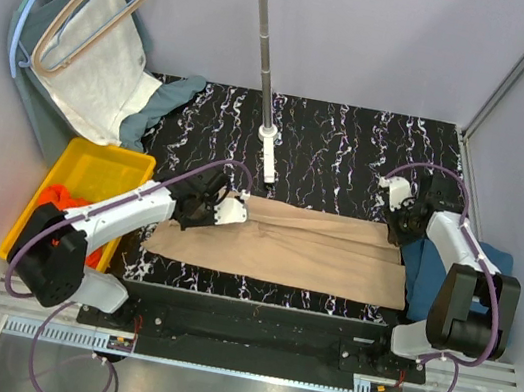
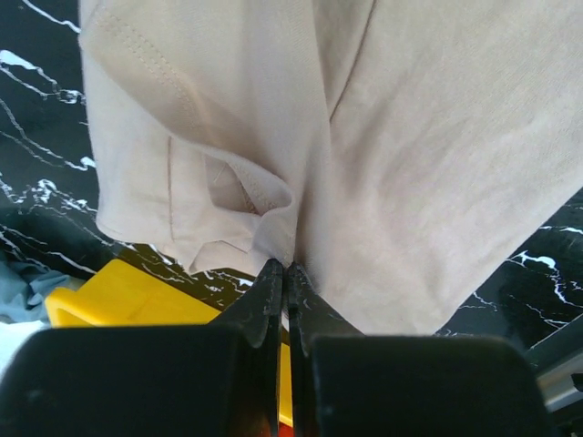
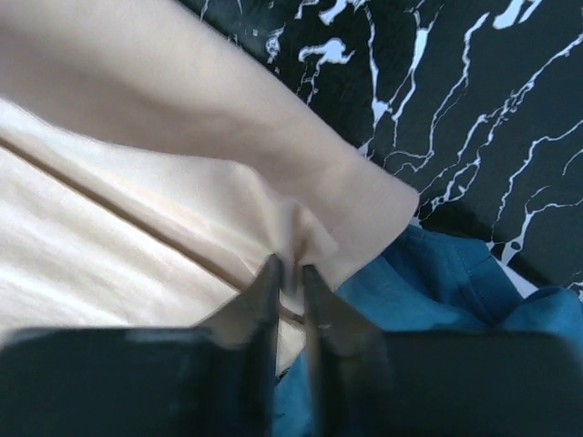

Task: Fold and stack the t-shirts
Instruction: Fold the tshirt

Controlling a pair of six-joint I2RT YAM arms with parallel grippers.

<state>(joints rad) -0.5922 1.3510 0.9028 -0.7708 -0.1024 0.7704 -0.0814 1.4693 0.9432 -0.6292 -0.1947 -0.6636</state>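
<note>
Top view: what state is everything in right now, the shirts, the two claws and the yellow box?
beige t-shirt: folded into a long band on the table, both ends pinched.
teal-blue t-shirt: folded, lying at the table's right edge.
orange-red t-shirt: bunched in the yellow bin.
left gripper: shut on the beige t-shirt.
right gripper: shut on the beige t-shirt.
yellow bin: upright, open-topped.
white cloth: hanging up, back left.

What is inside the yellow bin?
An orange-red t-shirt bunched at the near end of the yellow bin; the left arm crosses over that end, hiding how much cloth lies there.
</note>
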